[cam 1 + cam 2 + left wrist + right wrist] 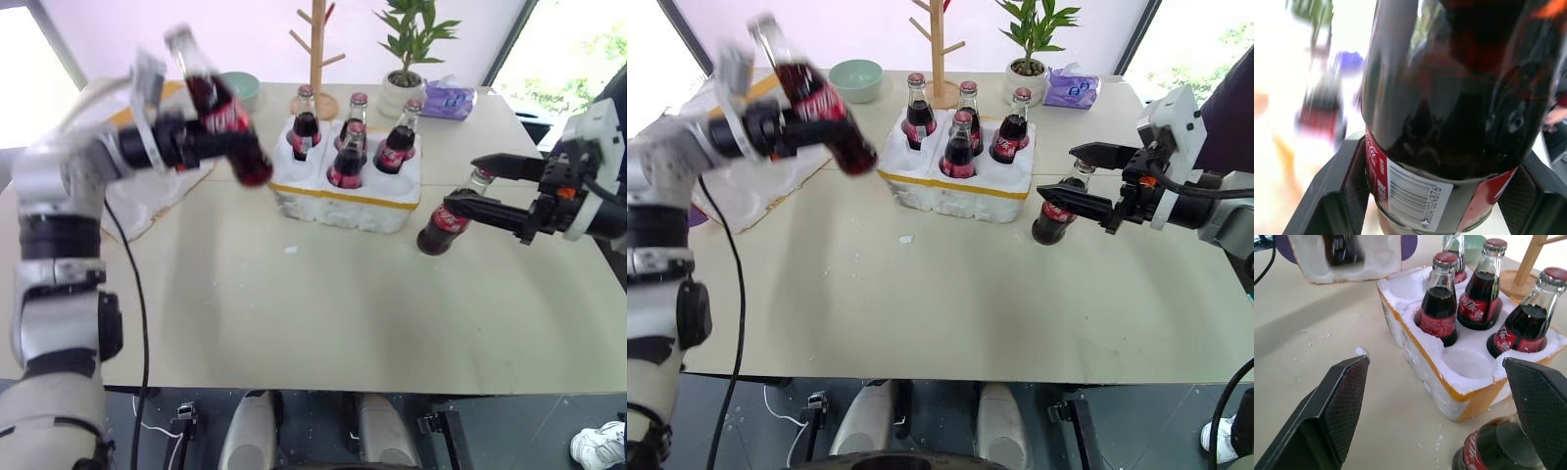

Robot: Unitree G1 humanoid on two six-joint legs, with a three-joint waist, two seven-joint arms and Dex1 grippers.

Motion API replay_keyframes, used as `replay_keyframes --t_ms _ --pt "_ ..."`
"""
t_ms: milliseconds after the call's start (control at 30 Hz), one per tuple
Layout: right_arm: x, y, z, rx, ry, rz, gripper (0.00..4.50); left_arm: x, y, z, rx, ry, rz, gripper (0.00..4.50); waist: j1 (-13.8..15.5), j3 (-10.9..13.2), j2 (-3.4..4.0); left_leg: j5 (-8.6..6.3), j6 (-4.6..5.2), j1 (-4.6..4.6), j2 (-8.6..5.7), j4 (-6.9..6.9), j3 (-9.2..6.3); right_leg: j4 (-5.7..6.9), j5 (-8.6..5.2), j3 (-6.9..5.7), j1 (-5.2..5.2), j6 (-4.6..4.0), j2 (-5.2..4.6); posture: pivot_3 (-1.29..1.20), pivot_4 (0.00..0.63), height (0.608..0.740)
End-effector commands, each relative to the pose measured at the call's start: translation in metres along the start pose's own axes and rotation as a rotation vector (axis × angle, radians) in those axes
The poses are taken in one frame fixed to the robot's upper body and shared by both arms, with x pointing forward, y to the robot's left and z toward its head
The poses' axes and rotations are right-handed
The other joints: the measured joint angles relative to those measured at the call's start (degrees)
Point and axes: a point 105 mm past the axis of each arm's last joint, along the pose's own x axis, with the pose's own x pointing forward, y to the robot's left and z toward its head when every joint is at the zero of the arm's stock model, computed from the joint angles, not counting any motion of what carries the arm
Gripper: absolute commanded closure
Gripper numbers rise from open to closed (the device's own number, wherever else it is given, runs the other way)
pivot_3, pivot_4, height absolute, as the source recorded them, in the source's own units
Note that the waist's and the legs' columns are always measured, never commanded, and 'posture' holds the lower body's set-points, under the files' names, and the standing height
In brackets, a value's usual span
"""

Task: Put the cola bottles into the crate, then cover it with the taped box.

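The left gripper [201, 142] was clamped on a cola bottle [217, 110], its two black fingers [1339, 186] pressed to either side of the glass at the label, and it held the bottle tilted in the air above the table [294, 313], cap up and away from the crate, base toward it. The right gripper [1080, 178] stood with its jaws spread wide and nothing between them, hanging just over a sixth bottle [1058, 209] that stood on the table close beside the crate's right end. Between the two arms sat the crate [345, 193], a low white foam tray with a yellow band, carrying four bottles [1439, 308] upright in its wells; at least two wells were bare, one at the near right corner. Behind the left arm lay the taped box [1352, 257], white foam with its hollow side showing. Along the far edge of the table were a green bowl [855, 78], a wooden peg stand [315, 49], a potted plant [409, 59] and a purple packet [449, 98].
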Motion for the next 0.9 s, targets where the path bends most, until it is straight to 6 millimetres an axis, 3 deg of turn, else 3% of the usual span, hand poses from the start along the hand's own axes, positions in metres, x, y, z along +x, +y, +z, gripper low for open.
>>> replay_keyframes --t_ms 33,233,600,733,867,900 --pt "-0.005 0.004 0.012 -0.039 -0.042 -0.017 0.0 0.019 0.016 0.012 0.082 -0.052 0.079 1.75 -0.26 -0.01 0.02 0.0 0.0 0.05 0.0 0.0 0.0 0.0 0.0 0.0 0.06 0.0 0.0 0.0 0.15 0.74" --pt "-0.01 0.004 0.012 -0.036 -0.045 -0.05 0.0 0.048 0.036 -0.023 0.169 0.089 0.155 1.75 -0.88 0.0 0.01 0.0 0.01 0.06 0.02 -0.05 0.0 0.08 0.01 0.01 -0.05 0.03 0.06 0.0 0.15 0.74" --pt "-0.013 0.0 0.006 -0.022 -0.032 -0.085 0.0 0.055 0.047 -0.07 0.241 0.255 0.195 1.75 -0.41 0.02 0.0 0.0 0.02 -0.15 0.03 -0.1 0.04 0.13 0.02 0.03 -0.33 0.04 0.06 0.0 0.15 0.74" --pt "-0.011 0.0 0.007 -0.025 -0.029 -0.077 0.0 0.065 0.046 -0.099 0.194 0.287 0.214 1.75 -0.34 0.02 0.0 0.0 0.02 -0.13 0.03 -0.06 0.03 0.14 0.02 0.04 -0.3 0.04 0.06 0.0 0.15 0.74" --pt "-0.009 0.0 0.009 -0.035 -0.028 -0.069 0.0 0.069 0.053 -0.101 0.116 0.239 0.295 1.75 -0.29 0.01 0.01 0.0 0.02 -0.15 0.03 -0.07 0.02 0.14 0.02 0.04 -0.31 0.04 0.06 0.0 0.15 0.74" --pt "-0.009 0.0 0.009 -0.038 -0.029 -0.067 0.0 0.069 0.053 -0.101 0.121 0.242 0.296 0.68 -0.23 0.01 0.01 0.0 0.02 -0.11 0.03 -0.07 0.02 0.16 0.02 0.04 -0.28 0.04 0.06 0.0 0.15 0.74"
